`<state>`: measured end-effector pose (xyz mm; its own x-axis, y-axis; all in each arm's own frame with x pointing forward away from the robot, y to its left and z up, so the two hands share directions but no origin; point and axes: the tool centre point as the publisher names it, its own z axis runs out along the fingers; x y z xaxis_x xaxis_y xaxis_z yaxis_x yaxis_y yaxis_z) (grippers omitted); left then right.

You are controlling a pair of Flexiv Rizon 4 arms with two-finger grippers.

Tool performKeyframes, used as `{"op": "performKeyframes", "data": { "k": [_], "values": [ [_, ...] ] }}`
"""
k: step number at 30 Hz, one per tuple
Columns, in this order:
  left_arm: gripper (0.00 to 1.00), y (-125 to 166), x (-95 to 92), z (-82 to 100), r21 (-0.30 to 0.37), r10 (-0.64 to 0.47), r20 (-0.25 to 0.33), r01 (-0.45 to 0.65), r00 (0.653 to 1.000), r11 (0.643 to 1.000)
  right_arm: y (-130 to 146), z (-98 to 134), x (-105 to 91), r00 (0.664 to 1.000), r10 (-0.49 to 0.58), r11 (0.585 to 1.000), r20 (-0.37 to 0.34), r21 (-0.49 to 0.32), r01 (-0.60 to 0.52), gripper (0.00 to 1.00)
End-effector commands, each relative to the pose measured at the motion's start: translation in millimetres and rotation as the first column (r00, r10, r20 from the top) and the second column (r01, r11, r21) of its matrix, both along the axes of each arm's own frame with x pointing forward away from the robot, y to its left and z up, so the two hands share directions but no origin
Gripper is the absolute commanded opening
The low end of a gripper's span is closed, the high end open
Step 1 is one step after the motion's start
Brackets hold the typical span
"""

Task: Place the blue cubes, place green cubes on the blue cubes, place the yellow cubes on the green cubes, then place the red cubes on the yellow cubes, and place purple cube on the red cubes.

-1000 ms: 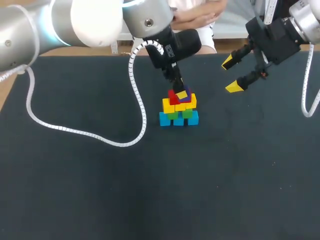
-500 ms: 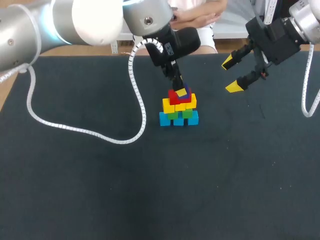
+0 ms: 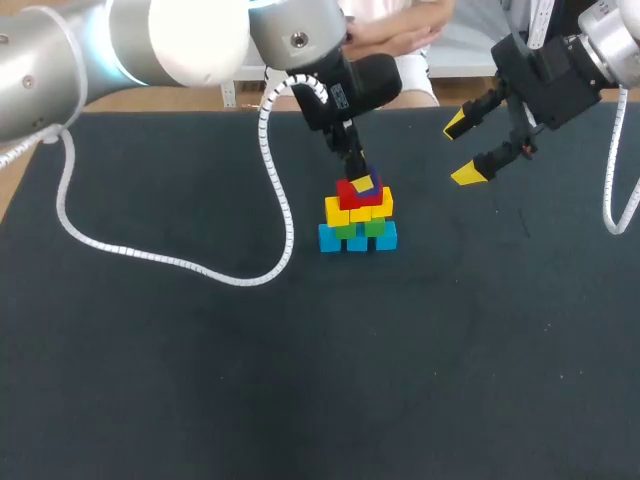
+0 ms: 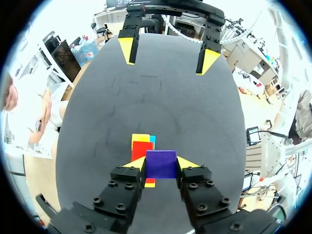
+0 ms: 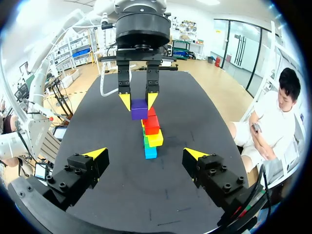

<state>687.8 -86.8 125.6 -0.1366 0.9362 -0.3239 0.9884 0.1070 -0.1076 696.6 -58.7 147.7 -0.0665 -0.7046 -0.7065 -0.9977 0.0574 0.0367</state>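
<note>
Left tool (image 3: 362,181), clamped on purple cube (image 4: 161,164), shifted slightly, now steady atop red cubes (image 5: 151,122). Only release left. Right tool (image 3: 461,150) gaping, well apart from red cubes, unmoved.

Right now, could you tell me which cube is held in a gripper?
The purple cube, clamped by the left gripper over the stack; the other cubes sit free below it.

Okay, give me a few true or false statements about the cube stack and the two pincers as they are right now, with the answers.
The left pincer is shut on the purple cube. True.
The right pincer holds a cube. False: it is open and empty, off to the side of the stack.
The blue cubes form the stack's bottom layer. True.
The green cubes sit above the yellow cubes. False: green lies beneath yellow.
</note>
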Motion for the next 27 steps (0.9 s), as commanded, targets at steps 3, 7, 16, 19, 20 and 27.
{"op": "performKeyframes", "data": {
  "k": [3, 7, 16, 19, 20, 27],
  "values": [
    [0.00, -0.4, 6.8, 0.0, 0.009, -0.003, -0.011, 0.003, 1.000, 1.000, -0.2, -0.1, -0.2, 1.000, 0.000, 1.000, 0.001, 0.002, 0.000, 1.00],
    [0.00, -1.2, 6.9, -1.2, 0.008, -0.004, -0.014, 0.004, 1.000, 1.000, -0.2, -0.1, -0.2, 1.000, 0.000, 1.000, 0.001, 0.002, 0.000, 1.00],
    [0.00, 0.3, 7.3, -4.8, 0.006, 0.004, -0.022, -0.004, 1.000, 1.000, -0.2, -0.1, -0.2, 1.000, 0.000, 1.000, 0.001, 0.002, 0.000, 1.00],
    [0.00, 2.0, 8.4, -5.2, 0.009, 0.006, -0.022, -0.006, 1.000, 1.000, -0.2, -0.1, -0.2, 1.000, 0.000, 1.000, 0.001, 0.002, 0.000, 1.00],
    [0.00, 2.4, 8.5, -5.5, 0.009, 0.007, -0.022, -0.006, 1.000, 1.000, -0.2, -0.1, -0.2, 1.000, 0.000, 1.000, 0.001, 0.002, 0.000, 1.00],
    [0.00, 3.2, 9.5, -6.6, 0.009, 0.010, -0.023, -0.010, 1.000, 1.000, -0.2, -0.1, -0.2, 1.000, 0.000, 1.000, 0.001, 0.002, 0.000, 1.00]
  ]
}}
